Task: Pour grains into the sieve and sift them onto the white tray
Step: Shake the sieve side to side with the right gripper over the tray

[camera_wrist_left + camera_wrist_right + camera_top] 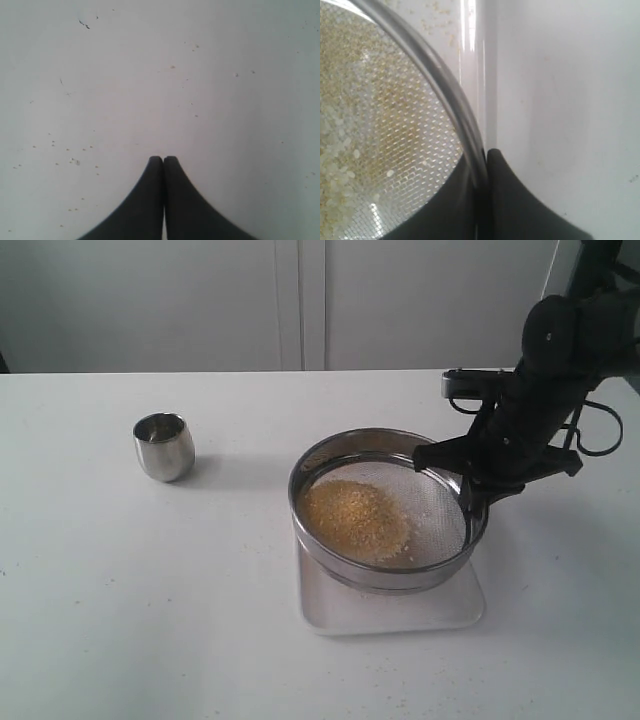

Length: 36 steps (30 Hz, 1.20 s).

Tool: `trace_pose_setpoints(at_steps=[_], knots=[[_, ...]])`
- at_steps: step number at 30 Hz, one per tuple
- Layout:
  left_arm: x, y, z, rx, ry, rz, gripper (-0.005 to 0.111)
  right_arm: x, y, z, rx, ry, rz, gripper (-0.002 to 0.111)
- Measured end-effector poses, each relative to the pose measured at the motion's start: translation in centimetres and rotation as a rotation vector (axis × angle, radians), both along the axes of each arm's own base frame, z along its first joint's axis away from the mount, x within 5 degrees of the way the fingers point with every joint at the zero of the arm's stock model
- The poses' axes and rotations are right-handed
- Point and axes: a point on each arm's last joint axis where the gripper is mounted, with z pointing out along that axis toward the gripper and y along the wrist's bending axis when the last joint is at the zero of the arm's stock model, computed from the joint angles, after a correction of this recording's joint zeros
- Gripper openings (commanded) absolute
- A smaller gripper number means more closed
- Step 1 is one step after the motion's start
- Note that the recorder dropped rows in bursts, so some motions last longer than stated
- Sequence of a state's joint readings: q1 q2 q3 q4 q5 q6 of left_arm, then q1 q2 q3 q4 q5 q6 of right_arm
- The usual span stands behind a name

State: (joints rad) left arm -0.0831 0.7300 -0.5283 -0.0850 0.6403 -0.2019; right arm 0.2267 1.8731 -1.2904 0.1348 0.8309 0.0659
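Note:
The sieve (335, 448), a wide steel ring with a mesh bottom, stands over the white tray (400, 615). Whether it rests on the tray or hangs just above it I cannot tell. A heap of golden and pale grains (355, 518) lies on the mesh. My right gripper (468, 490) is shut on the sieve's right rim. The right wrist view shows that rim (435, 75) pinched between the fingers of the right gripper (485, 155), with grains (340, 150) on the mesh and the tray's rim (470, 60) beneath. My left gripper (163, 159) is shut and empty over bare tabletop.
A small rounded steel cup (164, 446) stands upright on the white table at the left, well apart from the sieve. Small dark specks dot the tabletop under the left gripper. A white wall (300, 300) runs behind the table.

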Motion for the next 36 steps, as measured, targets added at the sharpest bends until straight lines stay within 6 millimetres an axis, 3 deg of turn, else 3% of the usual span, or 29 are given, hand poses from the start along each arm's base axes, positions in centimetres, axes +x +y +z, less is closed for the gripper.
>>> trace_pose_setpoints(at_steps=[8, 11, 12, 14, 18, 23, 28, 33, 36], knots=[[0.0, 0.0, 0.0, 0.000, 0.000, 0.000, 0.000, -1.8, -0.4, -0.4, -0.029, 0.056, 0.091, 0.000], [0.0, 0.0, 0.0, 0.000, 0.000, 0.000, 0.000, -0.6, 0.0, -0.4, -0.009, 0.007, 0.084, 0.000], [0.0, 0.0, 0.0, 0.000, 0.000, 0.000, 0.000, 0.9, 0.4, -0.6, 0.008, 0.003, 0.070, 0.000], [0.0, 0.0, 0.0, 0.000, 0.000, 0.000, 0.000, 1.7, 0.8, -1.4, 0.018, 0.058, 0.056, 0.000], [0.0, 0.0, 0.0, 0.000, 0.000, 0.000, 0.000, -1.1, -0.1, -0.4, 0.001, 0.034, 0.116, 0.000], [0.0, 0.0, 0.0, 0.000, 0.000, 0.000, 0.000, 1.5, 0.6, -1.5, 0.021, 0.072, 0.074, 0.000], [0.0, 0.0, 0.0, 0.000, 0.000, 0.000, 0.000, -0.9, -0.1, -1.0, 0.007, 0.034, 0.110, 0.000], [0.0, 0.0, 0.0, 0.000, 0.000, 0.000, 0.000, 2.4, 0.7, -1.6, 0.061, 0.032, 0.040, 0.000], [0.0, 0.0, 0.0, 0.000, 0.000, 0.000, 0.000, 2.0, 0.0, -1.6, 0.046, 0.077, 0.043, 0.000]])
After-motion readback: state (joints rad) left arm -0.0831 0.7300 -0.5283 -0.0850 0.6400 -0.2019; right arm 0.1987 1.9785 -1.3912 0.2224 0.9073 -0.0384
